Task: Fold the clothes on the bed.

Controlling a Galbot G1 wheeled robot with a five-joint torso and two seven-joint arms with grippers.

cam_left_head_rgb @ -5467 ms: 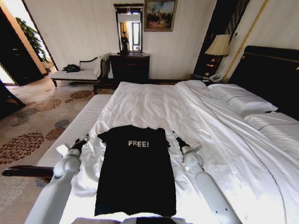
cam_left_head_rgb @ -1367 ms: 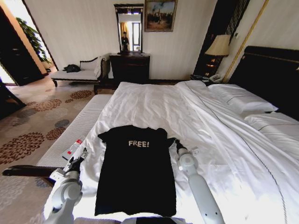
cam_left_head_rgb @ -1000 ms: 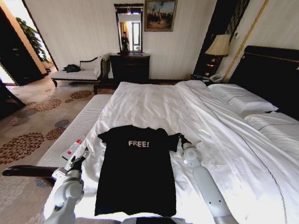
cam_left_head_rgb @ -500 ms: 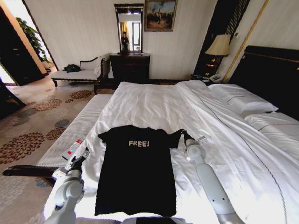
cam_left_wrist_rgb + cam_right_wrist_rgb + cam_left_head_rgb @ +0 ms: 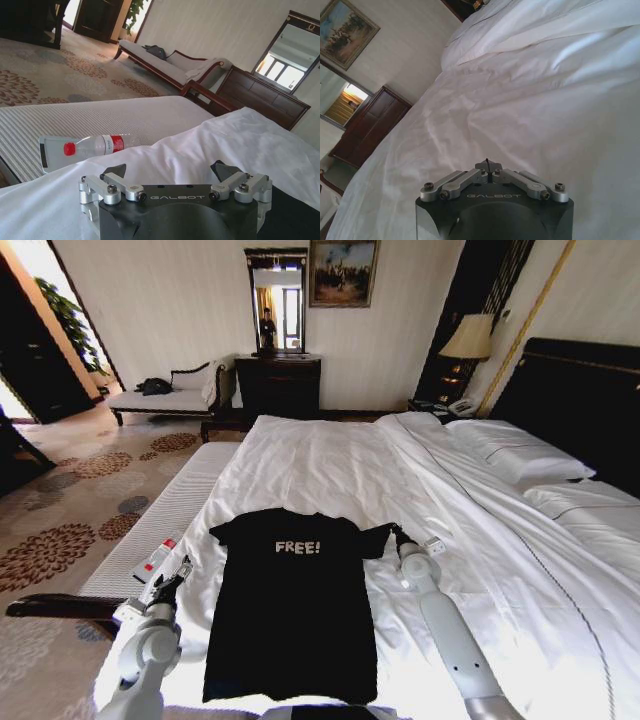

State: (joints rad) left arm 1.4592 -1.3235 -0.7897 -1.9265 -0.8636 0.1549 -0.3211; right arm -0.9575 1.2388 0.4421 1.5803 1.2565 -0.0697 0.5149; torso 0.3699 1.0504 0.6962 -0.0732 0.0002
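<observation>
The clothes are one black T-shirt with a white "FREE!" print, lying flat and face up on the near part of the white bed. Its right sleeve is drawn out sideways. My right gripper is shut on that sleeve's tip, and in the right wrist view the right gripper has its fingers pinched together over the white sheet. My left gripper hangs open beside the shirt's left edge, apart from it. In the left wrist view the left gripper holds nothing.
A white-cushioned bench runs along the bed's left side with a plastic water bottle lying on it. Pillows and a dark headboard are at the right. A chaise and a dark dresser stand by the far wall.
My right gripper has closed on the right sleeve and pulled it outward to the right. The left arm has drawn back toward the bed's left edge.
</observation>
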